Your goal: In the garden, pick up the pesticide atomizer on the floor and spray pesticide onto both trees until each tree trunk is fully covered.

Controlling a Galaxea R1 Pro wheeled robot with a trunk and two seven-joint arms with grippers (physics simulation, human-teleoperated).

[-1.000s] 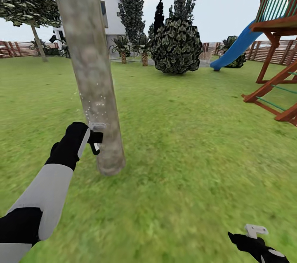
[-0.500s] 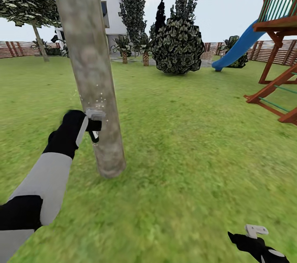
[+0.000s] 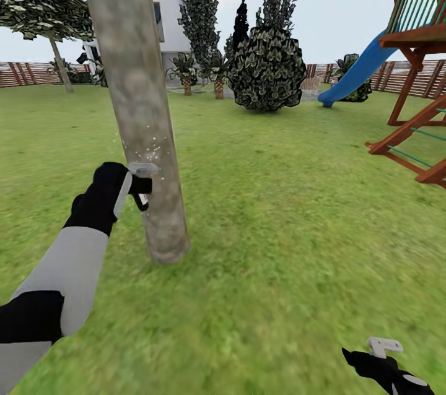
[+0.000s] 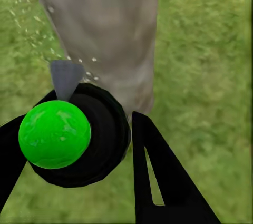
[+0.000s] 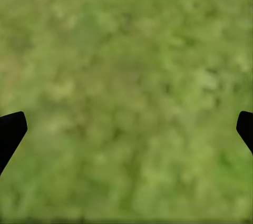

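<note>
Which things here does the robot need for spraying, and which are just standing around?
For the job:
- pesticide atomizer, held in the left gripper
- tree trunk
- pesticide specks on the trunk

Just standing around:
- blue slide
- wooden play frame
- round bush
- white house
- fence

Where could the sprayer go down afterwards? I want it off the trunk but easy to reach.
Open grass lies between the tree trunk, the play frame and the round bush. More lawn lies under the right end effector. It is crowded at the trunk, where the left end effector holds the atomizer.
</note>
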